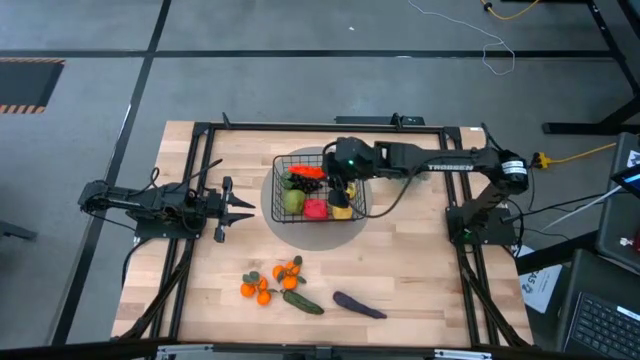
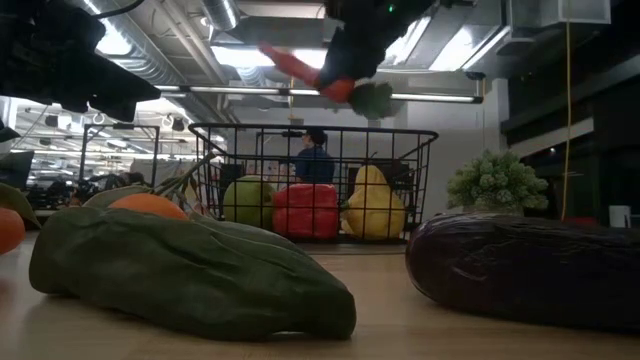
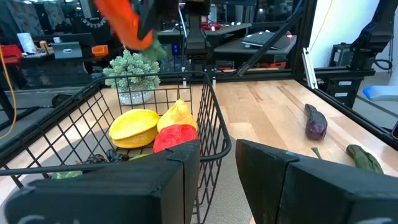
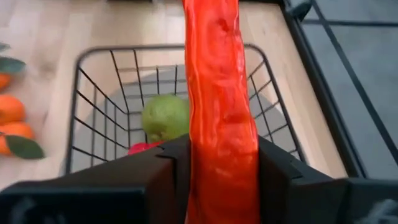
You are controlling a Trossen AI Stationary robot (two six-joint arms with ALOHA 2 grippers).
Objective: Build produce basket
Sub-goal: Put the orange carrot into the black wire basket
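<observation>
The black wire basket point(image 1: 318, 187) stands on a grey disc, holding a green apple point(image 1: 292, 202), a red pepper point(image 1: 316, 209), a yellow lemon point(image 1: 343, 208) and dark grapes point(image 1: 301, 185). My right gripper point(image 1: 335, 180) is above the basket, shut on the orange carrot point(image 1: 306, 172). The carrot also shows in the low view point(image 2: 300, 68) and the right wrist view point(image 4: 219, 93). My left gripper point(image 1: 235, 208) is open and empty, just left of the basket. Tangerines point(image 1: 272, 281), a green cucumber point(image 1: 302, 302) and a purple eggplant point(image 1: 358, 306) lie on the table near the front. My right gripper pinches the carrot between its two fingers point(image 4: 176, 165) near the thick end point(image 2: 345, 88) with the green top. The carrot runs forward along the fingers, its thin tip toward the table's left. It is lifted clear above the basket's rim, tilted with the tip higher.
A pale-green bushy plant point(image 2: 497, 180) stands beyond the basket. A black frame point(image 1: 200, 135) runs along the table's edges. A person point(image 2: 313, 160) shows in the room behind the table. Bare wood lies between the basket and the loose produce.
</observation>
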